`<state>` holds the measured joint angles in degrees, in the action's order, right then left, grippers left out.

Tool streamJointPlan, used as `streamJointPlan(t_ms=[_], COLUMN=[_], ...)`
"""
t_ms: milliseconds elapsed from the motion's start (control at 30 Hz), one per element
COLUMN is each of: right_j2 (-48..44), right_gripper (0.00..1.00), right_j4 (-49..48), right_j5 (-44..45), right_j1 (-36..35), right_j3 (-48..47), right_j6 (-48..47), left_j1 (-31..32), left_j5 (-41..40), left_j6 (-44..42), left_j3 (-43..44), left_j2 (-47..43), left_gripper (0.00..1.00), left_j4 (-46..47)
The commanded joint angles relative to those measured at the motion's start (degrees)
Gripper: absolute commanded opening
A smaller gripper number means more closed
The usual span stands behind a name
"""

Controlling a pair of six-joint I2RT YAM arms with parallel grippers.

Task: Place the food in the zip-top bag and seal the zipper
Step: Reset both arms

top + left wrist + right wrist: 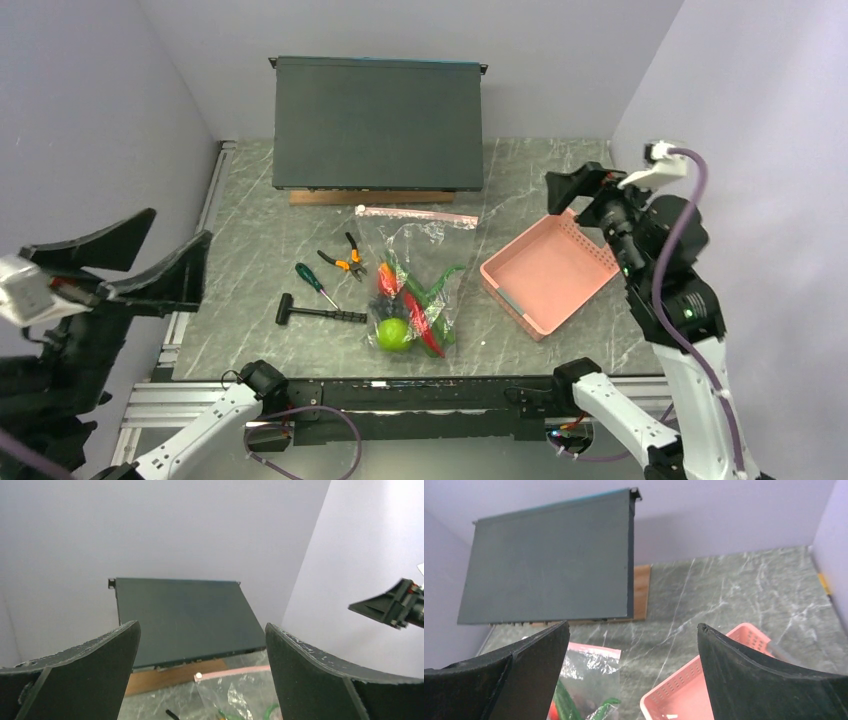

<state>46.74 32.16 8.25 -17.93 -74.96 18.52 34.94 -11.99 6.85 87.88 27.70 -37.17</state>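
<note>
- open counter [250,230] lies left of the tools.
- pliers [348,256], screwdriver [314,282] and black-handled tool [322,313] crowd the zip-top bag [430,250] on its left.
- pink basket [545,272] flanks its right; dark panel [378,122] blocks the rear.

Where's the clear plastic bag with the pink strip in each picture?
Top external: clear plastic bag with pink strip, mid-table.
Left wrist: bag at bottom edge, centre.
Right wrist: bag at bottom left.
Shared landmark: dark grey panel behind it.
</note>
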Motion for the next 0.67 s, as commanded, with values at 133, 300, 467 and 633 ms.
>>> streamJointPlan(t_ms=[133, 300, 467, 633], right_j2=[-5.7, -8.9, -7.8, -8.3], right_gripper=[1.0, 1.0, 1.0, 1.0], right_j4=[0.7, -2.2, 0.1, -2.0], right_j5=[5.8, 4.4, 5.8, 1.2], right_j1=[-0.1, -0.1, 0.0, 0.1], right_j3=[-3.5, -2.6, -5.0, -3.0], right_j6=[-1.4, -1.4, -0.4, -1.1], left_j1=[-0.1, -0.1, -0.2, -0.1], left_j5=[-3.6, -4.1, -4.8, -4.7], left_j6=[-1.9, -1.5, -1.0, -0.4], left_j3=[-1.3, -1.5, -2.1, -2.3], left_j2=[-4.0, -4.3, -4.5, -4.6], left_gripper=[1.0, 1.0, 1.0, 1.0], left_j4=[7.2, 6.2, 5.9, 5.3])
